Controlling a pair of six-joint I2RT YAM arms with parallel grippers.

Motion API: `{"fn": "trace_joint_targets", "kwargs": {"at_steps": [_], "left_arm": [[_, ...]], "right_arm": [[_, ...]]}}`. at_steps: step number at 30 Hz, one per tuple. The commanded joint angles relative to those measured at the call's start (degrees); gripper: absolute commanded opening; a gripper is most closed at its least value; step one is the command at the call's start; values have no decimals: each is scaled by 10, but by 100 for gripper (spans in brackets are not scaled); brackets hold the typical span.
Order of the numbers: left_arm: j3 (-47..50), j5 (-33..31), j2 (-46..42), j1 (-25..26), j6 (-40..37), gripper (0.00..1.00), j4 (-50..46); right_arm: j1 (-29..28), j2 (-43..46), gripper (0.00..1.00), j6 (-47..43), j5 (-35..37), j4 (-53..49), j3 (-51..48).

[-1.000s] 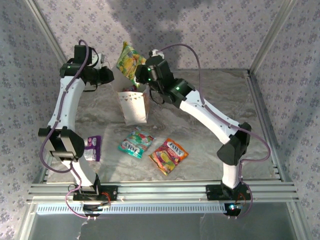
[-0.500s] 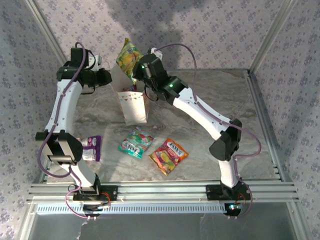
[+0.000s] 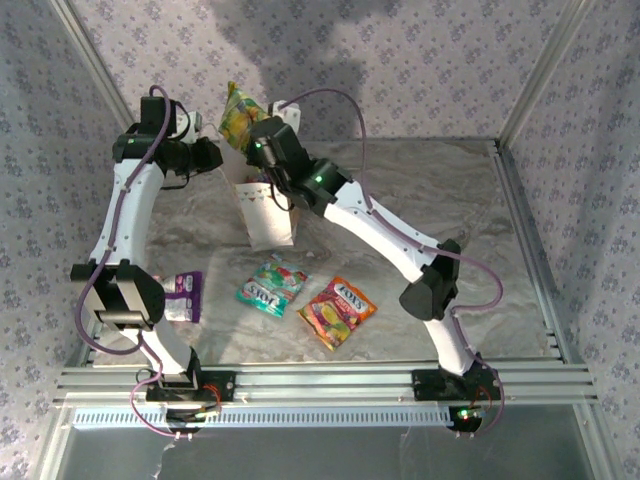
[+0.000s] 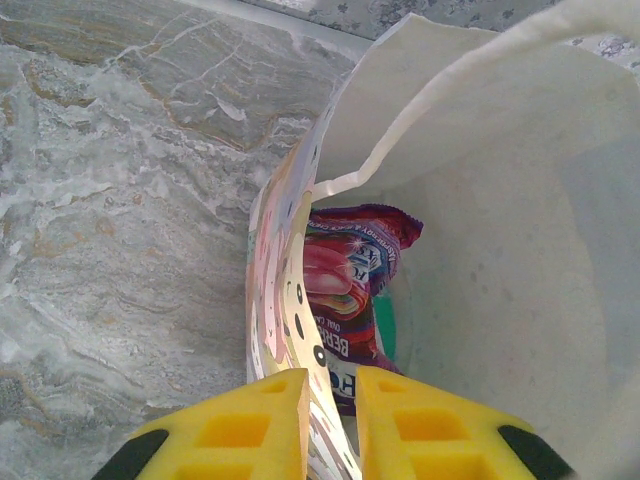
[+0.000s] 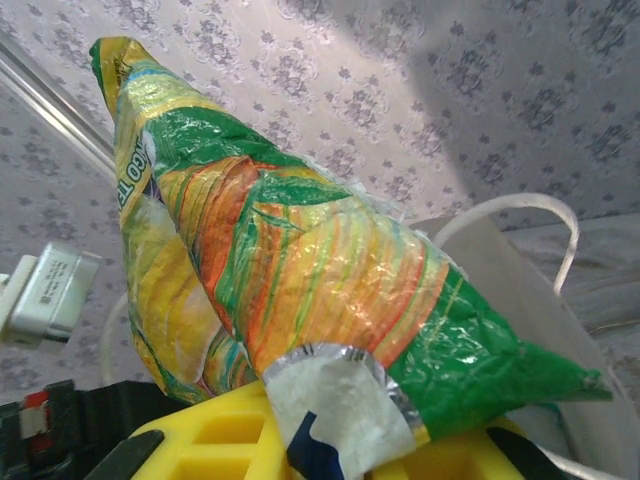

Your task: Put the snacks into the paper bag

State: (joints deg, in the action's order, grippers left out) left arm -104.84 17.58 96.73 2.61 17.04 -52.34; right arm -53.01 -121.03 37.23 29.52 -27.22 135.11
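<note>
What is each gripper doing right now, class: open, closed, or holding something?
Left gripper: closed on the paper bag wall.
Right gripper: closed on a yellow-green snack packet.

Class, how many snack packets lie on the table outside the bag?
3: purple packet at the left, teal packet and red-orange packet in the middle; others may lie hidden.

Bright, even light; a soft shadow darkens the back wall (image 3: 300, 55). Glare streaks the yellow-green packet (image 5: 300, 270), its near edge seemingly blurred.
</note>
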Motion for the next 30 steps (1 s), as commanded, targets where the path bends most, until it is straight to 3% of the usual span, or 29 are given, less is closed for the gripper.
{"fn": "trace_joint_targets", "kwargs": {"at_steps": [1,6,13,30], "left_arm": [[1,13,-14,-3,2,20,12],[-4,13,-11,-2,4,19,10],[-10,10,-8,-3,4,19,5],[-14,10,-4,-4,4,19,-2]], "right_arm": [[-6,-25,20,-56,70,-23,62],[-19,-68,22,-92,121,-68,133],[-18,-77,23,-85,164,-91,140],[6,-59,23,-66,126,-151,123]]}}
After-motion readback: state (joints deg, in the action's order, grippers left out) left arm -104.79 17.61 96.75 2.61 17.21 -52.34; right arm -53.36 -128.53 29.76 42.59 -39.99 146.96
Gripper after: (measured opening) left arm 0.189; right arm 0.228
